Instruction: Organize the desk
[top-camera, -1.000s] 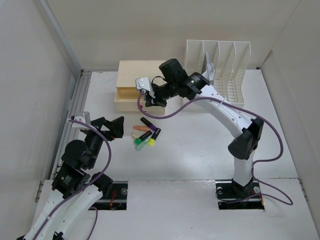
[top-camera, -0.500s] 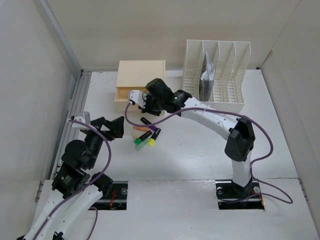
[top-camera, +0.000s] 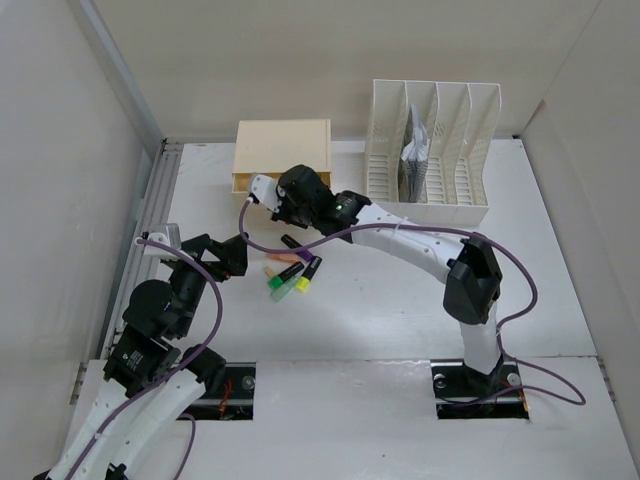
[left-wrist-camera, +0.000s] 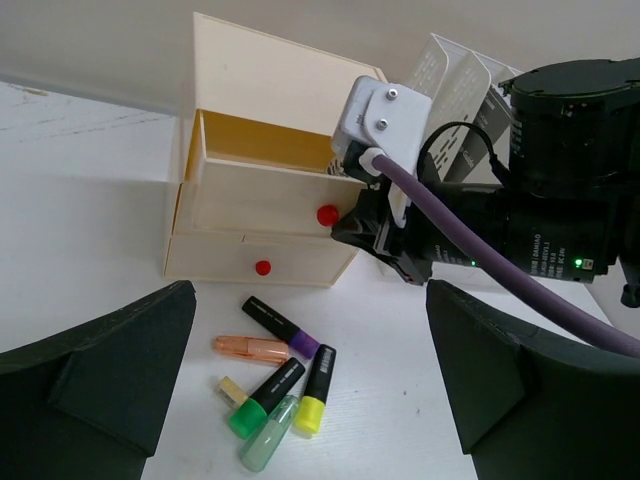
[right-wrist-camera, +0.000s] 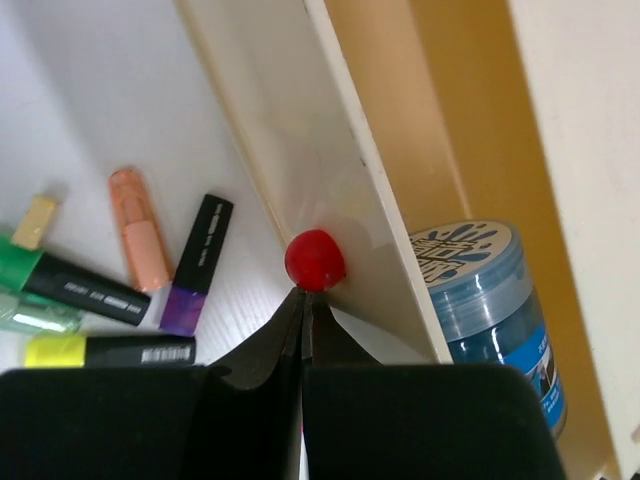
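The desk (top-camera: 400, 300) is a white tabletop. A beige drawer box (top-camera: 283, 145) stands at its back; its upper drawer (left-wrist-camera: 262, 195) is partly out, with a blue tub (right-wrist-camera: 490, 290) inside. My right gripper (right-wrist-camera: 305, 305) is shut, its tips touching the underside of that drawer's red knob (right-wrist-camera: 315, 260); from above it (top-camera: 285, 207) is at the box front. Several highlighters (top-camera: 292, 272) lie in a heap in front of the box: purple-capped (left-wrist-camera: 282, 327), orange (left-wrist-camera: 252, 348), green-capped (left-wrist-camera: 265, 398), yellow-capped (left-wrist-camera: 314, 388). My left gripper (left-wrist-camera: 315, 385) is open and empty, higher up and to the left of them.
A white slotted file rack (top-camera: 455, 135) with papers (top-camera: 413, 158) stands at the back right. A grey rail (top-camera: 155, 220) runs along the left edge, with white walls around. The lower drawer (left-wrist-camera: 262, 267) is shut. The right arm stretches over the desk's middle.
My right gripper has swung left and down from above the box to the upper drawer's knob. From above, the box front looks shorter, the drawer further in. The left arm has not moved.
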